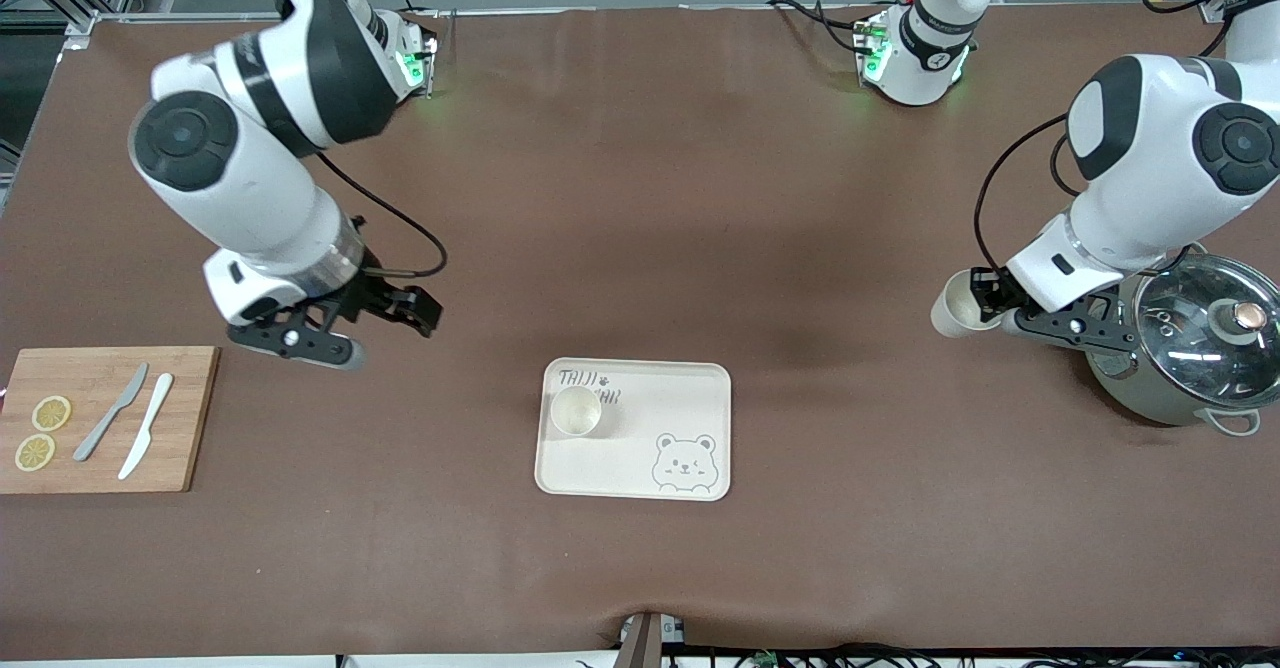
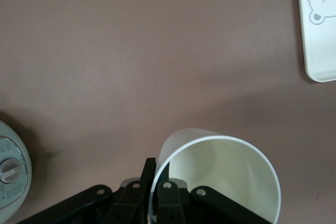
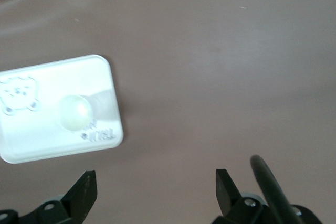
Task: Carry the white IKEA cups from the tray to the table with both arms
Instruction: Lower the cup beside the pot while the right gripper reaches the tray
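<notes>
Holding one white cup (image 1: 958, 305) tilted between clamped jaws, the left gripper (image 1: 985, 298) hangs above bare table (image 1: 700, 198) for set-down. Right gripper (image 1: 385, 333) hovers wide-jawed; second cup (image 1: 577, 411) sits on the tray (image 1: 690, 398), well clear of its jaws.

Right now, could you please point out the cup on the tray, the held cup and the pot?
cup on the tray (image 1: 577, 411): front view, its inside.
held cup (image 1: 953, 306): front view, its wall.
pot (image 1: 1205, 326): front view, its glass lid.
</notes>
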Robot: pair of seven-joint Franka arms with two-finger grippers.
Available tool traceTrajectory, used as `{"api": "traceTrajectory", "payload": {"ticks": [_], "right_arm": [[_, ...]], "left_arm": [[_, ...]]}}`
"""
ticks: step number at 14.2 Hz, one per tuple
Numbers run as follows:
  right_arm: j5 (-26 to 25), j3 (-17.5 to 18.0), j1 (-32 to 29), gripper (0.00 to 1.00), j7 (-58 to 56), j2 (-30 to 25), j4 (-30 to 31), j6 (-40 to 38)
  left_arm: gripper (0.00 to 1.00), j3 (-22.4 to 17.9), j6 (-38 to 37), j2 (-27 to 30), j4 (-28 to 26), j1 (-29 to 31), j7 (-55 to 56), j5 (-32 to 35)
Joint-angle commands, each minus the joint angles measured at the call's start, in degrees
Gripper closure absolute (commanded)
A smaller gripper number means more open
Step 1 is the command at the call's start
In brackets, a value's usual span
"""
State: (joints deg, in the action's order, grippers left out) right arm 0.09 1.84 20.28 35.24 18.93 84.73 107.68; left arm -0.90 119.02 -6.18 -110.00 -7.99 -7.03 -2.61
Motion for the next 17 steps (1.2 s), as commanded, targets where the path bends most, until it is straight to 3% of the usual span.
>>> {"api": "traceTrajectory", "payload": {"ticks": [1,8,17], "right_arm": [[0.96,-0.43,2.73,0.0,5.61,3.64,-0.7,5.85],[0.08,-0.52,7.05,0.0,10.99,13.22,-0.79,15.27],[-0.09,-0.7,7.31,0.0,10.9,19.21,-2.46,21.17]], "left_arm": [[1.0,0.46,4.28,2.4,-5.21,2.18,-4.03,-1.43],[1.0,0.46,9.64,2.23,-9.96,6.76,-10.28,-5.03],[1.0,0.46,23.09,1.87,-21.82,8.69,-16.51,-10.82]]}}
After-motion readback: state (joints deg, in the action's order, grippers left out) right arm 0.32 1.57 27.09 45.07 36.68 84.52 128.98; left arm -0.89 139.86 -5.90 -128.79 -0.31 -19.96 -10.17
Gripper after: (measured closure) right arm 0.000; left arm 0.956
